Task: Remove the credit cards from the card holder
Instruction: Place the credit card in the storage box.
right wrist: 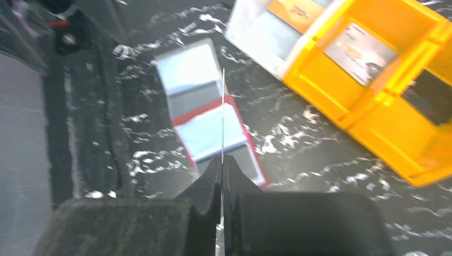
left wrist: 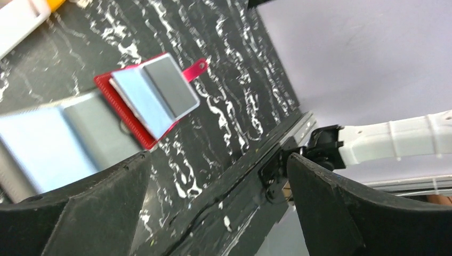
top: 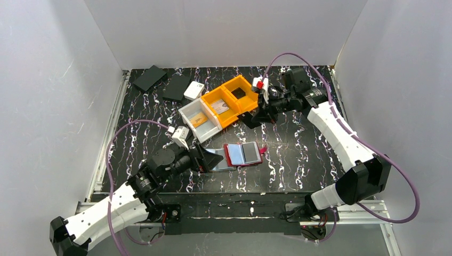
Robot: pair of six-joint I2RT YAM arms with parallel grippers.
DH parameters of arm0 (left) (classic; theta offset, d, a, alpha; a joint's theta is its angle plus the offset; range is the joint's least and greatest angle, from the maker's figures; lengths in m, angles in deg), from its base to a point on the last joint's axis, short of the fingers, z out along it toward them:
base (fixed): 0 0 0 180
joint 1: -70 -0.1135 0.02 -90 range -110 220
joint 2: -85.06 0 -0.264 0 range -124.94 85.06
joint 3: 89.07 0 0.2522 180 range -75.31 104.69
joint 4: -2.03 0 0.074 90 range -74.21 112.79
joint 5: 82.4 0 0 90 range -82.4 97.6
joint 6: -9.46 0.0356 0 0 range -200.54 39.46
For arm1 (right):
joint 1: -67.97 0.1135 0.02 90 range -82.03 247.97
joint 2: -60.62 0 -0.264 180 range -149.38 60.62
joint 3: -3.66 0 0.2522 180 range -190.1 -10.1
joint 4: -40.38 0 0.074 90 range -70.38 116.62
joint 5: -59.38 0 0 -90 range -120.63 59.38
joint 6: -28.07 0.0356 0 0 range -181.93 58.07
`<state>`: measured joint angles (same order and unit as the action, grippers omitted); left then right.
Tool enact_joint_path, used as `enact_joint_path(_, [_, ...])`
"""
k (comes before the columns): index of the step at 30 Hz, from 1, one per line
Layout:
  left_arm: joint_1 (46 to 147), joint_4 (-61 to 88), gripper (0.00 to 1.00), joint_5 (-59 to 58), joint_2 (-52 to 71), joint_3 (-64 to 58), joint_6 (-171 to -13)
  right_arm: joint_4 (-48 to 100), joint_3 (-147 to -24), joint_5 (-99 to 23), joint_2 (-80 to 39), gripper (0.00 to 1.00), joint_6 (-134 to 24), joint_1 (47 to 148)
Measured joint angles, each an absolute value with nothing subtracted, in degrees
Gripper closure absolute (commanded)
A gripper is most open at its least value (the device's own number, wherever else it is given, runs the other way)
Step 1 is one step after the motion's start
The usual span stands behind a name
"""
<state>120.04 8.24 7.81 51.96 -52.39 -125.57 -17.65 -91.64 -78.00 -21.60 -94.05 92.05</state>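
Observation:
The red card holder (top: 243,154) lies open on the black marbled table, its clear sleeves fanned out toward the left. My left gripper (top: 212,160) sits just left of it, low over the table, open and with nothing between the fingers (left wrist: 80,213); the left wrist view shows the holder (left wrist: 144,101) ahead. My right gripper (top: 256,116) hovers above the table by the yellow bin and is shut on a thin credit card (right wrist: 223,106), seen edge-on over the holder (right wrist: 213,122).
A yellow bin (top: 250,101) and a white bin (top: 187,111) stand side by side behind the holder, with cards inside. Two flat black items (top: 149,77) and a small white box (top: 194,89) lie at the back left. The table's near edge (left wrist: 256,176) is close to the left gripper.

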Motion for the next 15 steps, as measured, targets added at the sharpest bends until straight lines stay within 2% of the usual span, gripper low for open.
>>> enact_joint_path(6, [120.0, 20.5, 0.01, 8.1, 53.4, -48.1, -125.6, -21.7, -95.8, -68.4, -23.1, 0.99, -103.3, 92.0])
enact_joint_path(15, [120.0, 26.7, 0.01, 8.7, 56.4, -47.6, -126.2, -24.2, -100.2, -61.1, -27.2, 0.99, -111.0, 92.0])
